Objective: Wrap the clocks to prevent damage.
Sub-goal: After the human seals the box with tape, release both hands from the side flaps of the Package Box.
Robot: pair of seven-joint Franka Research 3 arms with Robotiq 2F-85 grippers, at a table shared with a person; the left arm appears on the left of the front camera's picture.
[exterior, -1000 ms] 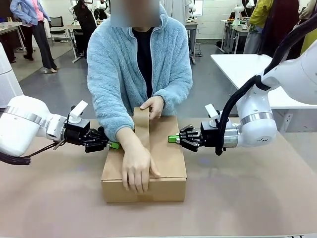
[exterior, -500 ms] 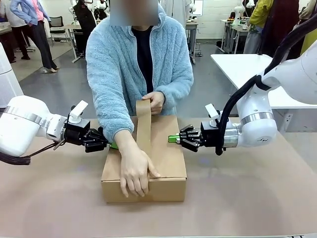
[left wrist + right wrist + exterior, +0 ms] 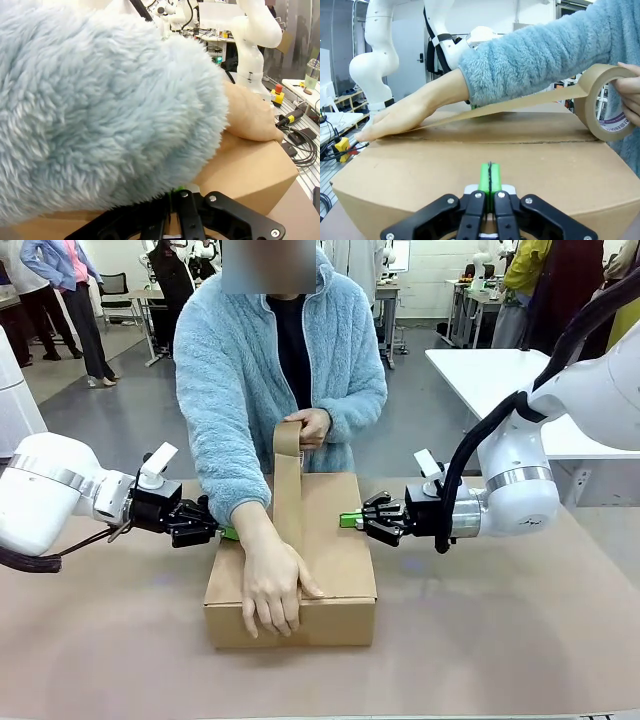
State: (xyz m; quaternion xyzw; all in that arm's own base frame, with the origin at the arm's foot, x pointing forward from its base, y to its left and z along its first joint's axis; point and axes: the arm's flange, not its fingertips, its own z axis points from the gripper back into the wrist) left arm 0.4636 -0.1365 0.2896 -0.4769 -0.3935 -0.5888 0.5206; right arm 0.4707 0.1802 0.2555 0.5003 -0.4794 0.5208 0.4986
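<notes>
Cardboard box [image 3: 300, 570] on worktop [image 3: 500, 640], long axis running toward the person, clocks presumably sealed inside, flanked by left end effector [image 3: 228, 532] and right end effector [image 3: 347, 520], both fully closed, empty, tips over its top near the left and right edges.

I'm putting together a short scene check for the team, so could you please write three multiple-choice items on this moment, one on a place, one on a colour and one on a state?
1. Where does the person's flat hand rest?
A. on the cardboard box's top near its front edge
B. on the bare table
C. on the left gripper

2. What colour is the tape roll the person holds?
A. clear
B. brown
C. black

3. How do the two grippers stand?
A. both wide open
B. one holding the tape
C. both shut, one at each side of the box

Answers:
1 A, the hand presses the tape strip onto the cardboard box.
2 B, the roll and strip are brown.
3 C, the left gripper and right gripper have their green pads together over the box's top, near its left and right edges.
</notes>
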